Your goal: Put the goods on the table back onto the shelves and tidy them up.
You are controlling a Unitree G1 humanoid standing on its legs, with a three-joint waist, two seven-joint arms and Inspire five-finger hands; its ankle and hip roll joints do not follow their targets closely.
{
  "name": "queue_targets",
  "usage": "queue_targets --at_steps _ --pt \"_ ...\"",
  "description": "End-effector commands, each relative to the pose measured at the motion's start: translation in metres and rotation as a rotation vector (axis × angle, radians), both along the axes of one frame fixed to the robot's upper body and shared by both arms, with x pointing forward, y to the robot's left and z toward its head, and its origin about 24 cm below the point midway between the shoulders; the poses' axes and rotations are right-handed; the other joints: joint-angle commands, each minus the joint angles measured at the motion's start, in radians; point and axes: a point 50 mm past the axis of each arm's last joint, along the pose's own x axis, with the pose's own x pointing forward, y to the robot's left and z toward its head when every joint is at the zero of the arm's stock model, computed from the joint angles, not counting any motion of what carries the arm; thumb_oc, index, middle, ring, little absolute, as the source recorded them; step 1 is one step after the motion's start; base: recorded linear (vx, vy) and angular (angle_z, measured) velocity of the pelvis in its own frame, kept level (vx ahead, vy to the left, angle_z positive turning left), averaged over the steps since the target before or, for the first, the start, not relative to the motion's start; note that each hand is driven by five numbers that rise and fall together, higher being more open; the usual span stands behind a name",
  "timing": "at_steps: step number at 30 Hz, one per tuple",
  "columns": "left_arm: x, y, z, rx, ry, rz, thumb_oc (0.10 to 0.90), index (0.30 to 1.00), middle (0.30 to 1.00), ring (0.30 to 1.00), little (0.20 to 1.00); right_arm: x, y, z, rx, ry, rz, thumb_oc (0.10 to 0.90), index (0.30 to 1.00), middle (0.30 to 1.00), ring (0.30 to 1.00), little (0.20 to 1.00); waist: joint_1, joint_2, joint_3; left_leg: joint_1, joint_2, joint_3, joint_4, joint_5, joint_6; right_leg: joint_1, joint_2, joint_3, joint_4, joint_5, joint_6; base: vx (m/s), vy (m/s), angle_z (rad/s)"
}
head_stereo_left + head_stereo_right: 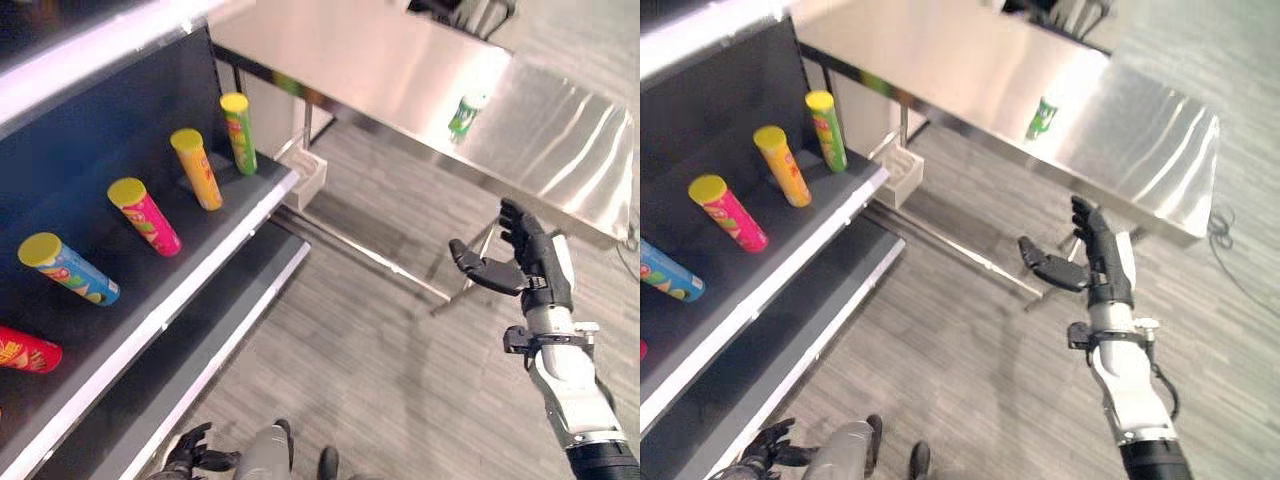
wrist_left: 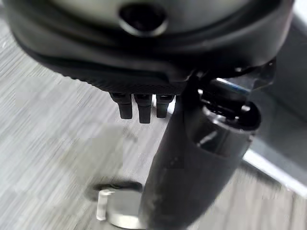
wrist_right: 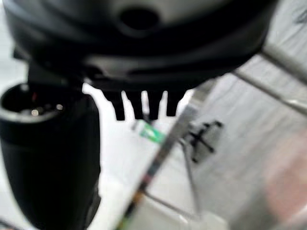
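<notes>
Five tubes (image 1: 199, 167) stand on the shelf (image 1: 215, 238); one green tube (image 1: 465, 113), apparently upright, on the tabletop (image 1: 560, 150). Right hand (image 1: 520, 262) and left hand (image 1: 188, 450) released, empty.

Shelves left, table right

We see five cans (image 1: 195, 168) in a row on the shelf (image 1: 200, 235); one can (image 1: 465, 113) stands on the table (image 1: 560, 150) beyond.
</notes>
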Motion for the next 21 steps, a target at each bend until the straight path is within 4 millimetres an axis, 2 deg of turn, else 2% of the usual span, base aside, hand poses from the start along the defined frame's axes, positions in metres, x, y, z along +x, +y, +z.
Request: queue_targets --at_steps 1,2,3,4,5,6,7,8,9,10,11,13,15,16,17,21 --pt "0.014 0.014 0.009 0.059 -0.061 -0.019 0.800 0.900 0.900 0.900 0.900 -0.009 -0.013 0.056 -0.083 -0.261 -0.068 0.800 0.900 0.900 0.900 0.900 -0.008 -0.016 -0.089 0.029 -0.004 0.037 -0.257 0.188 -0.008 0.047 -0.010 0.011 0.075 -0.101 0.147 0.20 0.111 -0.59" --pt "0.015 0.014 0.009 0.062 -0.065 -0.014 0.800 0.900 0.900 0.900 0.900 -0.009 -0.013 0.057 -0.091 -0.267 -0.081 0.800 0.900 0.900 0.900 0.900 -0.006 -0.020 -0.096 0.040 -0.005 0.046 -0.252 0.176 -0.001 0.044 -0.030 0.012 0.103 -0.100 0.158 0.26 0.155 -0.49" --pt "0.025 0.013 0.012 0.066 -0.091 -0.012 0.800 0.900 0.900 0.900 0.900 -0.011 -0.012 0.059 -0.086 -0.290 -0.102 0.800 0.900 0.900 0.900 0.900 -0.016 -0.020 -0.094 0.071 -0.012 0.060 -0.246 0.150 0.017 0.000 -0.062 -0.001 0.238 -0.055 0.195 0.32 0.191 -0.38" --pt "0.031 0.014 0.014 0.071 -0.109 -0.018 0.800 0.900 0.900 0.900 0.900 -0.012 -0.013 0.062 -0.098 -0.307 -0.119 0.800 0.900 0.900 0.900 0.900 -0.023 -0.022 -0.084 0.089 -0.021 0.063 -0.240 0.136 0.029 -0.038 -0.080 -0.013 0.337 -0.016 0.210 0.25 0.188 -0.26" --pt "0.039 0.014 0.017 0.077 -0.135 -0.030 0.800 0.900 0.900 0.900 0.900 -0.013 -0.013 0.070 -0.111 -0.342 -0.135 0.800 0.900 0.900 0.900 0.900 -0.043 -0.016 -0.065 0.111 -0.024 0.067 -0.237 0.120 0.044 -0.097 -0.098 -0.026 0.454 0.060 0.219 0.10 0.144 -0.11" --pt "0.046 0.014 0.020 0.086 -0.154 -0.041 0.800 0.900 0.900 0.900 0.900 -0.014 -0.013 0.073 -0.106 -0.364 -0.148 0.800 0.900 0.900 0.900 0.900 -0.052 -0.003 -0.057 0.120 -0.018 0.070 -0.236 0.111 0.052 -0.139 -0.106 -0.043 0.522 0.096 0.210 0.04 0.107 0.05" --pt "0.046 0.014 0.020 0.086 -0.154 -0.041 0.800 0.900 0.900 0.900 0.900 -0.014 -0.013 0.073 -0.106 -0.364 -0.148 0.800 0.900 0.900 0.900 0.900 -0.052 -0.003 -0.057 0.119 -0.019 0.070 -0.235 0.111 0.052 -0.140 -0.107 -0.043 0.524 0.095 0.210 0.09 0.118 0.15" --pt "0.050 0.015 0.023 0.088 -0.173 -0.042 0.800 0.900 0.900 0.900 0.900 -0.014 -0.012 0.075 -0.103 -0.385 -0.161 0.800 0.900 0.900 0.900 0.900 -0.055 0.014 -0.048 0.145 -0.005 0.069 -0.237 0.100 0.062 -0.195 -0.141 -0.091 0.593 0.094 0.190 0.19 0.066 0.13" --pt "0.051 0.015 0.023 0.091 -0.178 -0.034 0.800 0.900 0.900 0.900 0.900 -0.016 -0.014 0.084 -0.112 -0.434 -0.198 0.800 0.900 0.900 0.900 0.900 -0.058 0.021 -0.049 0.168 0.008 0.070 -0.237 0.073 0.062 -0.242 -0.190 -0.153 0.541 0.063 0.177 0.20 0.061 0.03" --pt "0.051 0.015 0.023 0.090 -0.178 -0.034 0.800 0.900 0.900 0.900 0.900 -0.016 -0.014 0.084 -0.113 -0.434 -0.199 0.800 0.900 0.900 0.900 0.900 -0.062 0.021 -0.048 0.169 0.008 0.067 -0.236 0.071 0.061 -0.238 -0.190 -0.158 0.539 0.060 0.176 0.21 -0.023 0.03" --pt "0.052 0.014 0.023 0.087 -0.179 -0.037 0.800 0.900 0.900 0.900 0.900 -0.018 -0.015 0.091 -0.118 -0.465 -0.207 0.800 0.900 0.900 0.900 0.900 -0.068 0.022 -0.047 0.190 0.009 0.063 -0.237 0.051 0.056 -0.255 -0.202 -0.188 0.475 0.022 0.174 0.14 -0.054 0.00" --pt "0.054 0.011 0.022 0.085 -0.180 -0.045 0.800 0.900 0.900 0.900 0.900 -0.022 -0.021 0.104 -0.133 -0.527 -0.243 0.800 0.900 0.900 0.900 0.900 -0.086 0.019 -0.047 0.208 0.003 0.054 -0.235 0.030 0.048 -0.284 -0.210 -0.216 0.321 0.045 0.192 0.20 -0.098 -0.05" --pt "0.054 0.008 0.021 0.084 -0.174 -0.052 0.800 0.900 0.900 0.900 0.900 -0.026 -0.027 0.112 -0.146 -0.562 -0.281 0.800 0.900 0.900 0.900 0.900 -0.105 0.012 -0.048 0.234 -0.011 0.035 -0.241 0.005 0.044 -0.294 -0.199 -0.195 0.171 0.089 0.221 0.19 -0.101 0.13" --pt "0.054 0.008 0.021 0.084 -0.174 -0.052 0.800 0.900 0.900 0.900 0.900 -0.026 -0.027 0.112 -0.146 -0.562 -0.281 0.800 0.900 0.900 0.900 0.900 -0.106 0.014 -0.047 0.236 -0.010 0.034 -0.242 0.004 0.044 -0.287 -0.197 -0.197 0.160 0.093 0.221 0.21 -0.125 0.28" --pt "0.054 0.007 0.020 0.085 -0.169 -0.045 0.800 0.900 0.900 0.900 0.900 -0.030 -0.032 0.118 -0.156 -0.591 -0.317 0.800 0.900 0.900 0.900 0.900 -0.121 0.009 -0.040 0.262 -0.015 0.011 -0.248 -0.012 0.040 -0.333 -0.184 -0.150 0.090 0.138 0.250 0.21 -0.152 0.42" --pt "0.054 0.007 0.020 0.084 -0.175 -0.029 0.800 0.900 0.900 0.900 0.900 -0.032 -0.038 0.123 -0.189 -0.593 -0.353 0.800 0.900 0.900 0.900 0.900 -0.124 0.009 -0.023 0.305 -0.002 -0.028 -0.250 -0.045 0.031 -0.384 -0.176 -0.111 0.028 0.180 0.268 0.19 -0.174 0.46"
